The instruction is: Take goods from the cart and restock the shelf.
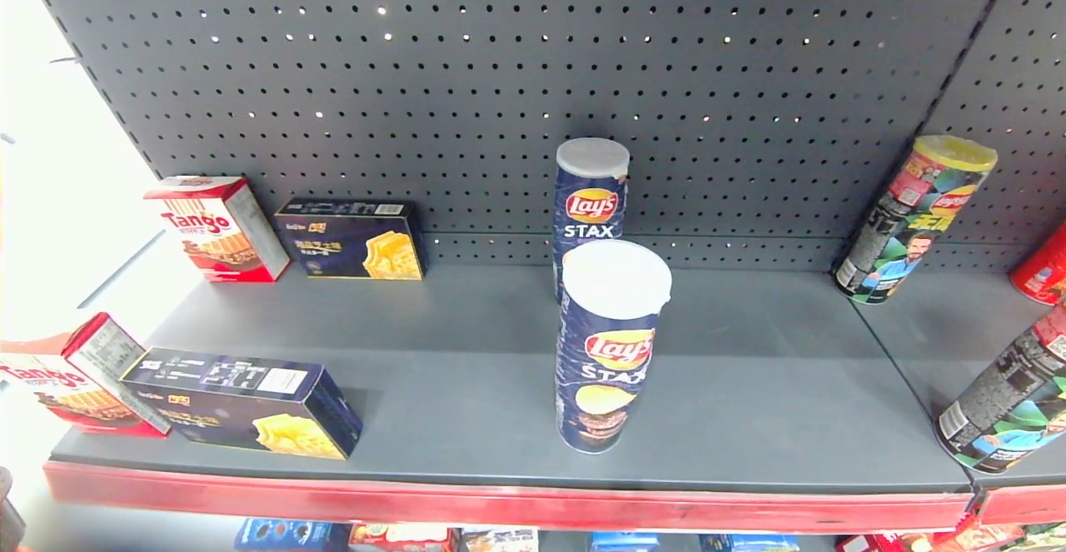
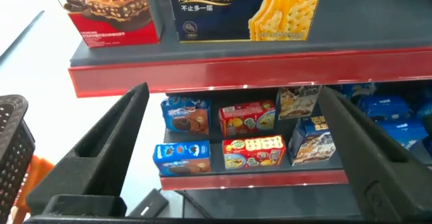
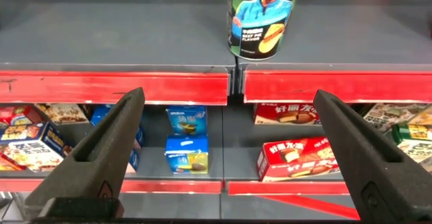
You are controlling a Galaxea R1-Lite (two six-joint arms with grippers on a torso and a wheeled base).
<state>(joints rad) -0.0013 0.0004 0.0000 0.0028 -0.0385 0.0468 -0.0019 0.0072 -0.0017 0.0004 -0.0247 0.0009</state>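
1. The left pincer (image 2: 233, 92) and right pincer (image 3: 229, 94) are both released and empty, facing the shelf (image 1: 749, 385) front.
2. Risk: the tall front chip can (image 1: 610, 352) stands near the red lip (image 1: 500, 502). An arm rising with new stock could topple it (it looks tippy).
3. The shelf is grey with a pegboard back (image 1: 500, 77). There are biscuit boxes (image 2: 253, 119) on the shelves below, and a black mesh basket (image 2: 13, 143), possibly the cart, near the left pincer.

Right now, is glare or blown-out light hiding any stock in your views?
Head view: the left edge is blown out white, paling the front red wafer box; light pricks through the pegboard holes. Left wrist view: white washout past the end of the red shelf edge. Right wrist view: even light, no glare on the can.
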